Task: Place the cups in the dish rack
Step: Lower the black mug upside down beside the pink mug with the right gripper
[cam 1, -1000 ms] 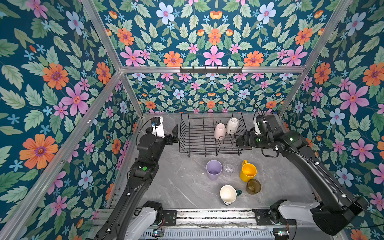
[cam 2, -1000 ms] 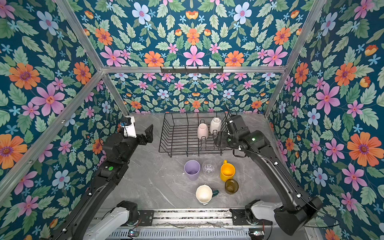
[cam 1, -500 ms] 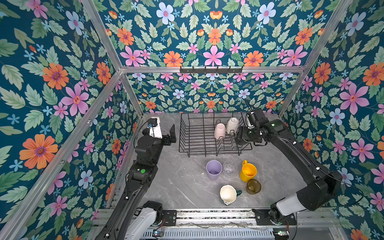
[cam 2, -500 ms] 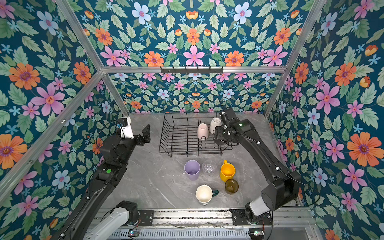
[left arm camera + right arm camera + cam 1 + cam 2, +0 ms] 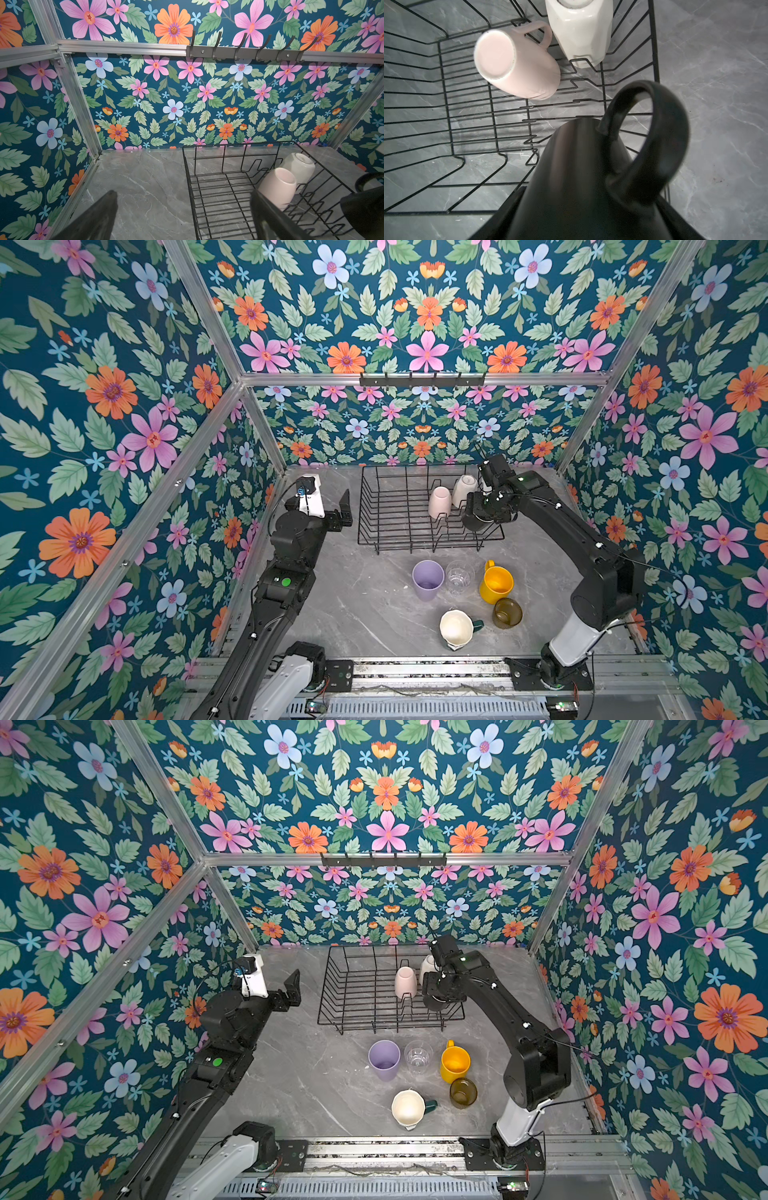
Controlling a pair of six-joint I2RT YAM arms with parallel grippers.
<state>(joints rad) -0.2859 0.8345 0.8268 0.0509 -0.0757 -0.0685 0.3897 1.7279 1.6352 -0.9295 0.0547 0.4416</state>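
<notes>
Right gripper (image 5: 478, 512), clamped around the black mug (image 5: 581, 166), has shifted left over the dish rack's (image 5: 397, 514) right side, mid-frame, near the pale pink mug (image 5: 439, 502). Left gripper (image 5: 182, 199) stays spread wide, empty.

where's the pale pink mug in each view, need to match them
In a top view: pale pink mug, bottom up in the dish rack's right half.
In a top view: the mug, same place.
Left wrist: mug bottom up among the prongs.
Right wrist: mug beyond the held black mug.
Shared landmark: white mug beside it.
</notes>
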